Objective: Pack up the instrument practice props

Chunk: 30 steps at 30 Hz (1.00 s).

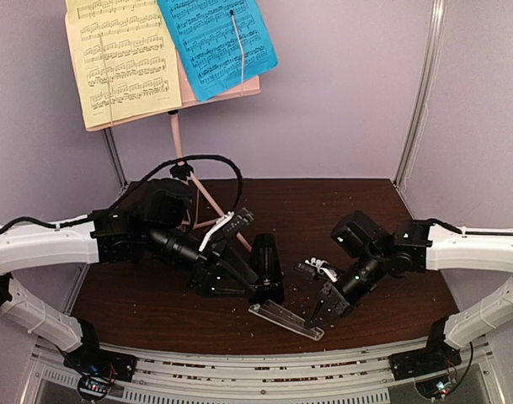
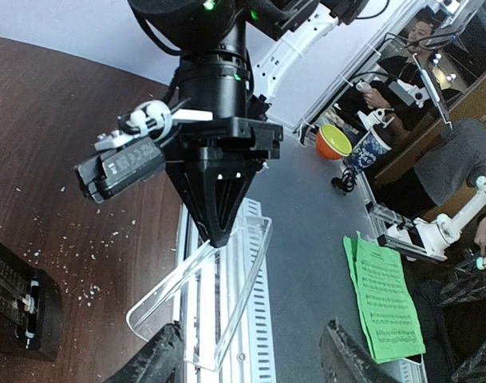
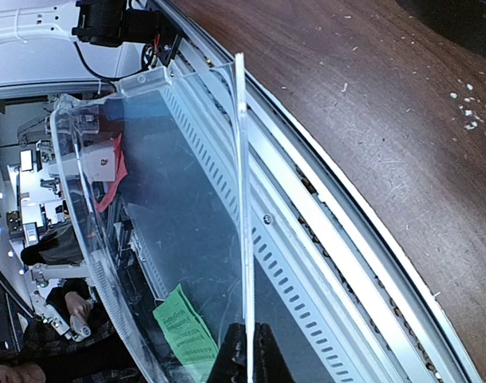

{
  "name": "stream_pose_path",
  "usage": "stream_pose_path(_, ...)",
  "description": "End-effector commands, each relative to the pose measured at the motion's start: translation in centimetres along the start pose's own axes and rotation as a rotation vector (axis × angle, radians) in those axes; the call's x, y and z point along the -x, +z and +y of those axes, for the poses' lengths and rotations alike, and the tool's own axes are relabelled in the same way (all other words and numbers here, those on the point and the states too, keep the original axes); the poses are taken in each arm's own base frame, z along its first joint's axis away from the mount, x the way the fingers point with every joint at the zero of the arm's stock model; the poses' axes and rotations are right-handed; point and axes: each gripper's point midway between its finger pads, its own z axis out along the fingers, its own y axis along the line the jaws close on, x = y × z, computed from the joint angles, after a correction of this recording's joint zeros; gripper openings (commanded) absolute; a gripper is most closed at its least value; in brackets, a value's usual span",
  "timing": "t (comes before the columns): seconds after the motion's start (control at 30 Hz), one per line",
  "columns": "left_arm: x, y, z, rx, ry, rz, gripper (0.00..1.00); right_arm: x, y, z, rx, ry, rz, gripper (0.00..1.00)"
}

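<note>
At the near edge of the dark wooden table [image 1: 340,202], my right gripper [image 3: 246,353] is pinched tight on one thin wall of the clear plastic cover [image 1: 283,320] – its two fingers meet on the plastic, and the shell juts out over the slotted metal rail [image 3: 322,279] that runs along the table's front. From the top camera I cannot tell whether the cover's lower edge rests on the wood or hangs just above it. Just beside the cover on its left stands the black pyramid metronome [image 1: 266,261], upright and uncovered, with my left gripper [image 2: 254,355] right beside it, fingers spread apart and closed on nothing; in the left wrist view the metronome sits outside them, off to the left. At the back of the table the pink music stand [image 1: 179,135] stands on its tripod legs, carrying a yellow page [image 1: 121,59] and a blue page [image 1: 218,42] side by side – well apart from both arms. Pale crumbs [image 2: 91,291] are scattered over the wood.
</note>
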Motion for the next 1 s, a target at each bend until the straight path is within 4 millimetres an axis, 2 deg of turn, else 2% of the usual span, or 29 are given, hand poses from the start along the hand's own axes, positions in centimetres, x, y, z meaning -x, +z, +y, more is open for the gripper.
stream_pose_path(0.0,-1.6,0.4,-0.9,-0.081,0.001,0.04,0.61,-0.4,0.1,1.6,0.085,-0.055,0.028,0.0)
stream_pose_path(0.23,-2.8,1.4,0.1,-0.071,-0.03,0.074,0.57,-0.3,0.1,2.1,0.106,-0.077,0.039,0.0)
stream_pose_path(0.53,-3.4,1.8,0.0,-0.093,-0.042,0.093,0.37,-0.3,0.6,1.6,0.086,-0.073,0.053,0.0)
stream_pose_path(0.97,-4.9,2.4,-0.7,-0.132,-0.053,0.144,0.37,0.3,0.7,1.6,0.081,-0.071,0.044,0.0)
